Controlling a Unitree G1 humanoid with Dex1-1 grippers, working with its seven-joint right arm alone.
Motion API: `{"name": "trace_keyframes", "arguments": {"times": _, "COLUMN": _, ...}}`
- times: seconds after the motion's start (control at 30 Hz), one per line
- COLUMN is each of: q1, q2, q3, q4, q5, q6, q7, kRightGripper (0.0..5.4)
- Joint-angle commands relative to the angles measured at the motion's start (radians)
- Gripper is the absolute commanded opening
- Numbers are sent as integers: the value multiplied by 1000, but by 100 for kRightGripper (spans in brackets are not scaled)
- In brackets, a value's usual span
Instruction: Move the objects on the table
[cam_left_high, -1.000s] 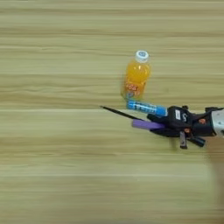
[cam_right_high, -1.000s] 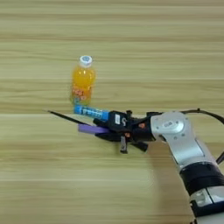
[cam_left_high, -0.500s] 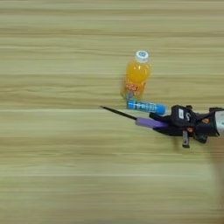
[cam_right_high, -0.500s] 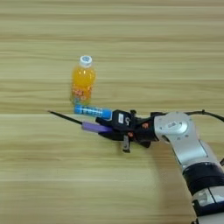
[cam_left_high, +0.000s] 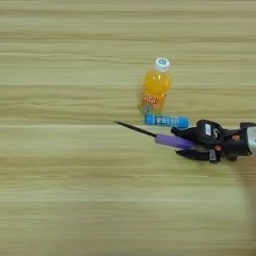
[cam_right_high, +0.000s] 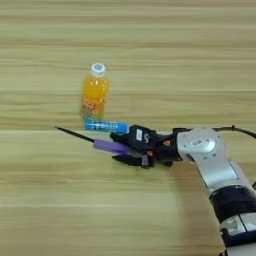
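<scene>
We see the right end effector (cam_right_high: 120, 147) lying low over the table (cam_left_high: 60, 200), its two black fingers parted a little, one above and one below the right end of the purple cylinder (cam_left_high: 173, 141); whether they actually pinch it we cannot tell. From the left, the thin black pen (cam_left_high: 134, 129) runs slantwise up to the cylinder's left end, seemingly in line with it. Just above them the short blue tube (cam_left_high: 167, 120) lies flat, close beside the upper finger, and behind it the orange juice bottle (cam_left_high: 155, 92) stands upright with its white cap on. The silver forearm (cam_right_high: 210, 162) enters from the lower right. Against a second ago, the cylinder and end effector sit slightly further right; the bottle is unmoved, but the tube has turned slightly.
</scene>
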Motion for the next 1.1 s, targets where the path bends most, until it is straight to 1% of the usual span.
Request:
{"name": "trace_keyframes", "arguments": {"times": 0.03, "q1": -50, "q2": -31, "q3": -51, "q4": -80, "q5": 69, "q6": 6, "q7": -1, "kRightGripper": 281}}
{"name": "trace_keyframes", "arguments": {"times": 0.1, "q1": -47, "q2": -26, "q3": -67, "q4": -111, "q5": 116, "q6": 24, "q7": 21, "kRightGripper": 302}}
{"name": "trace_keyframes", "arguments": {"times": 0.17, "q1": -39, "q2": -25, "q3": -79, "q4": -142, "q5": 153, "q6": 41, "q7": 40, "kRightGripper": 335}}
{"name": "trace_keyframes", "arguments": {"times": 0.27, "q1": -31, "q2": -24, "q3": -92, "q4": -175, "q5": 194, "q6": 65, "q7": 59, "kRightGripper": 365}}
{"name": "trace_keyframes", "arguments": {"times": 0.33, "q1": -27, "q2": -24, "q3": -100, "q4": -197, "q5": 220, "q6": 81, "q7": 68, "kRightGripper": 399}}
{"name": "trace_keyframes", "arguments": {"times": 0.37, "q1": -26, "q2": -24, "q3": -106, "q4": -207, "q5": 233, "q6": 89, "q7": 70, "kRightGripper": 405}}
{"name": "trace_keyframes", "arguments": {"times": 0.43, "q1": -32, "q2": -20, "q3": -121, "q4": -215, "q5": 251, "q6": 105, "q7": 64, "kRightGripper": 443}}
{"name": "trace_keyframes", "arguments": {"times": 0.47, "q1": -42, "q2": -14, "q3": -132, "q4": -213, "q5": 261, "q6": 116, "q7": 54, "kRightGripper": 450}}
{"name": "trace_keyframes", "arguments": {"times": 0.53, "q1": -62, "q2": -3, "q3": -149, "q4": -207, "q5": 273, "q6": 133, "q7": 33, "kRightGripper": 485}}
{"name": "trace_keyframes", "arguments": {"times": 0.67, "q1": -88, "q2": 17, "q3": -181, "q4": -206, "q5": 300, "q6": 163, "q7": 7, "kRightGripper": 520}}
{"name": "trace_keyframes", "arguments": {"times": 0.73, "q1": -97, "q2": 26, "q3": -193, "q4": -207, "q5": 310, "q6": 176, "q7": -3, "kRightGripper": 534}}
{"name": "trace_keyframes", "arguments": {"times": 0.87, "q1": -125, "q2": 47, "q3": -219, "q4": -208, "q5": 330, "q6": 206, "q7": -34, "kRightGripper": 534}}
{"name": "trace_keyframes", "arguments": {"times": 0.93, "q1": -160, "q2": 70, "q3": -253, "q4": -199, "q5": 366, "q6": 238, "q7": -71, "kRightGripper": 534}}
{"name": "trace_keyframes", "arguments": {"times": 1.1, "q1": -200, "q2": 104, "q3": -285, "q4": -185, "q5": 389, "q6": 248, "q7": -122, "kRightGripper": 534}}
